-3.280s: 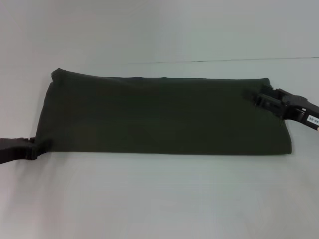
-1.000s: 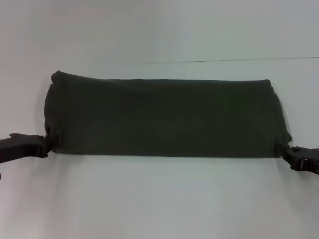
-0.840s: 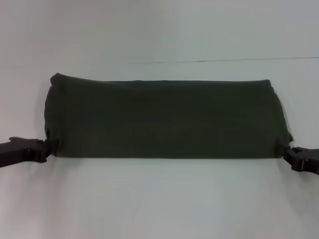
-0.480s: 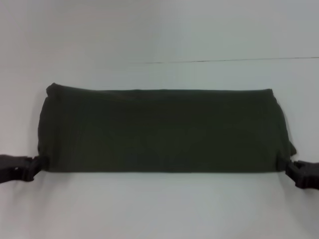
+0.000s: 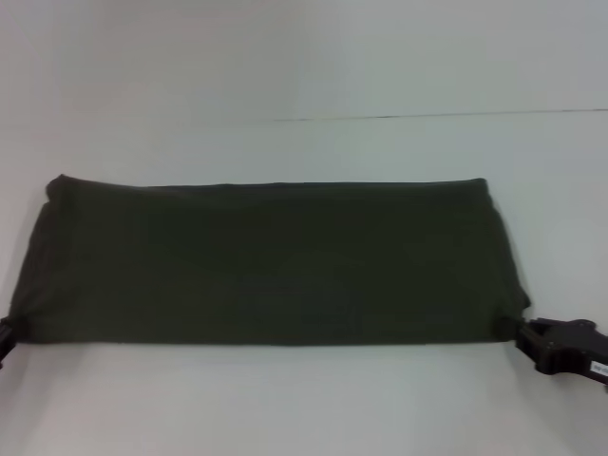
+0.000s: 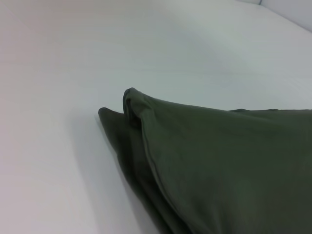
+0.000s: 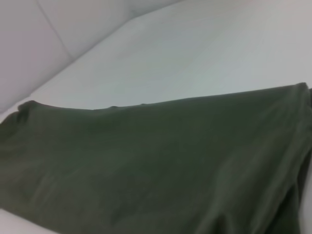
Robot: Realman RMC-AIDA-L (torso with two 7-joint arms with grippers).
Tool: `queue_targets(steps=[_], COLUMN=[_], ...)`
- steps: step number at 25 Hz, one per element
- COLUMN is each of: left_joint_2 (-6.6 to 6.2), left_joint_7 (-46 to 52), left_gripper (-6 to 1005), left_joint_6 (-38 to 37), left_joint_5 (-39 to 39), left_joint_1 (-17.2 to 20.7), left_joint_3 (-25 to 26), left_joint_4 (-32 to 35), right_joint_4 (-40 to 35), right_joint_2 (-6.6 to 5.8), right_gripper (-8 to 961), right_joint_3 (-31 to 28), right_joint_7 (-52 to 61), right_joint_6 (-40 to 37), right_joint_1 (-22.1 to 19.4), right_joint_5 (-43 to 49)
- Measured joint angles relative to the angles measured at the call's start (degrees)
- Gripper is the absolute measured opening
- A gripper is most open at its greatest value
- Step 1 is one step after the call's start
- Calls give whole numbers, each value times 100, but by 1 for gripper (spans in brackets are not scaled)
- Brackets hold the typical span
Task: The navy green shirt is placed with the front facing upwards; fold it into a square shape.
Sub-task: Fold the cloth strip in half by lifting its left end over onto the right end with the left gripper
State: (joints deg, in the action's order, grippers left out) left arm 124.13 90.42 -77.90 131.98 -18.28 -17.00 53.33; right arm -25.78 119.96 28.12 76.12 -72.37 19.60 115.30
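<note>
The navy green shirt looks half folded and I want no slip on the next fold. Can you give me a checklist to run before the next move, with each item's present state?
1. The navy green shirt lies as one long flat band: ok.
2. Right claw at the band's near right corner: ok.
3. Left claw at the near left corner, mostly out of the head view: ok.
4. Both claws firmly shut on cloth: ok.
5. Layers lined up at the left end: not ok, in the left wrist view a lower layer sticks out past the top one.
6. White table around the shirt free of other things: ok.
</note>
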Motion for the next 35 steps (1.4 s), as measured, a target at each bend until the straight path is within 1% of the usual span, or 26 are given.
queue_targets(steps=[5, 8, 13, 16, 19, 26, 29, 35], left_joint_2=[-3, 2, 5, -6, -4, 21, 17, 7], left_joint_7=[-119, -184, -488, -699, -811, -943, -959, -973], left_gripper=[29, 29, 30, 30, 30, 31, 31, 31], left_joint_6=[-25, -101, -317, -616, -820, -971, -980, -952], left_joint_5=[39, 84, 107, 108, 107, 109, 111, 170], left_joint_1=[167, 257, 322, 363, 448, 600, 620, 617], left_joint_3=[86, 116, 380, 638, 737, 804, 906, 926], left_joint_4=[50, 95, 107, 98, 113, 130, 136, 125], right_joint_4=[137, 168, 288, 250, 237, 278, 291, 294], right_joint_2=[9, 21, -2, -12, -16, -20, -18, -17], right_gripper=[38, 41, 46, 49, 52, 59, 62, 67], right_joint_3=[179, 213, -95, -325, -450, -386, -344, -280], right_joint_7=[-17, -115, -593, -738, -788, -819, -854, -965], right_joint_6=[-35, -145, -474, -715, -800, -827, -883, -976], right_joint_1=[94, 44, -215, -362, -463, -518, -523, -564], right_joint_5=[1, -22, -122, -126, -127, -94, -80, -70])
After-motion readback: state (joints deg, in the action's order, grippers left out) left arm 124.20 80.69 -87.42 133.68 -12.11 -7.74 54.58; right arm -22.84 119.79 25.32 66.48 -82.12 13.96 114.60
